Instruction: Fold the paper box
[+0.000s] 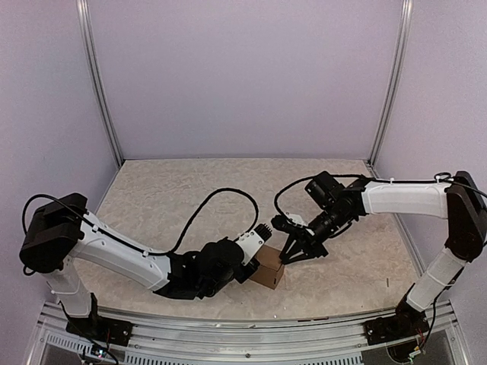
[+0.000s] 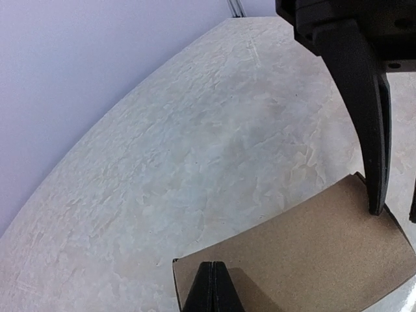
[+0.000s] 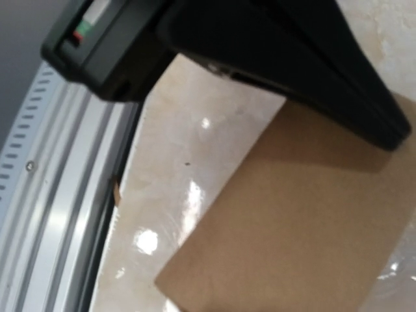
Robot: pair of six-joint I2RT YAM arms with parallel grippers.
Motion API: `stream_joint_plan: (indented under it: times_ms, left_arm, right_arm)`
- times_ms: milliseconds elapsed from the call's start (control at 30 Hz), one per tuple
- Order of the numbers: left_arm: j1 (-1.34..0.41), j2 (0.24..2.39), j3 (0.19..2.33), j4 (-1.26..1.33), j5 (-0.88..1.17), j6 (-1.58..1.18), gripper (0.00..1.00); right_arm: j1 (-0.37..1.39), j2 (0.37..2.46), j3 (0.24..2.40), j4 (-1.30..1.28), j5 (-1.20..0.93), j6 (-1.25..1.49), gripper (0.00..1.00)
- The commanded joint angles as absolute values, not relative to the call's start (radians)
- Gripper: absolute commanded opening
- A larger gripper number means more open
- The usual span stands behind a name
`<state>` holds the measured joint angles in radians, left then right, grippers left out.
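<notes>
The paper box (image 1: 268, 276) stands as a small closed brown cardboard box near the table's front middle. In the left wrist view its flat top (image 2: 305, 253) fills the lower right. My left gripper (image 1: 257, 263) is shut, its closed fingertips (image 2: 213, 286) lying on the box's top near its left corner. My right gripper (image 1: 298, 255) is open at the box's right side, and one of its fingers (image 2: 364, 110) has its tip at the box's far edge. The right wrist view shows the box top (image 3: 305, 227) under the left gripper's black body (image 3: 260, 45). My right gripper's own fingers do not show there.
An aluminium rail (image 1: 228, 327) runs along the table's near edge, close to the box, and also shows in the right wrist view (image 3: 58, 195). The left arm's black cable (image 1: 205, 205) loops over the table behind the box. Lilac walls enclose the back and sides.
</notes>
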<state>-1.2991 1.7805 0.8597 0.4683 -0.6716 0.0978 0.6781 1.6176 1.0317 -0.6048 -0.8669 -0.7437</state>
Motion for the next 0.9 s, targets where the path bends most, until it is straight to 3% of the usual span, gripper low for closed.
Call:
stream_joint_plan:
  times_ms: [0, 67, 100, 133, 167, 200, 433, 600, 733, 867]
  left_arm:
    - [-1.291, 1.755, 0.852, 0.452, -0.747, 0.3, 0.0]
    - [-1.269, 1.701, 0.906, 0.417, -0.732, 0.33, 0.0]
    - [-1.255, 1.683, 0.93, 0.386, -0.715, 0.329, 0.04]
    - [-1.238, 1.651, 0.955, 0.351, -0.694, 0.319, 0.16]
    - [-1.22, 1.625, 0.975, 0.319, -0.676, 0.309, 0.3]
    - [-1.202, 1.605, 0.992, 0.286, -0.661, 0.292, 0.4]
    - [-1.034, 1.456, 1.072, 0.061, -0.588, 0.116, 0.98]
    - [-0.861, 1.349, 1.09, -0.077, -0.523, -0.116, 0.99]
    - [-0.662, 1.319, 1.003, -0.125, -0.357, -0.24, 0.99]
    - [-0.593, 1.324, 0.895, -0.013, -0.324, -0.252, 0.99]
  right_arm:
    - [0.648, 1.55, 1.106, -0.704, -0.795, -0.753, 0.17]
    - [0.615, 1.504, 1.166, -0.723, -0.792, -0.729, 0.25]
    - [0.595, 1.485, 1.186, -0.716, -0.78, -0.708, 0.39]
    - [0.571, 1.469, 1.199, -0.704, -0.774, -0.686, 0.54]
    - [0.548, 1.45, 1.205, -0.689, -0.764, -0.67, 0.8]
    - [0.523, 1.431, 1.208, -0.676, -0.748, -0.657, 0.97]
    - [0.356, 1.28, 1.138, -0.355, -0.49, -0.37, 1.0]
    - [0.283, 1.272, 1.061, -0.193, -0.16, -0.261, 1.0]
    - [0.28, 1.294, 0.964, -0.069, -0.15, -0.193, 1.0]
    - [0.279, 1.313, 0.932, 0.017, -0.113, -0.133, 1.0]
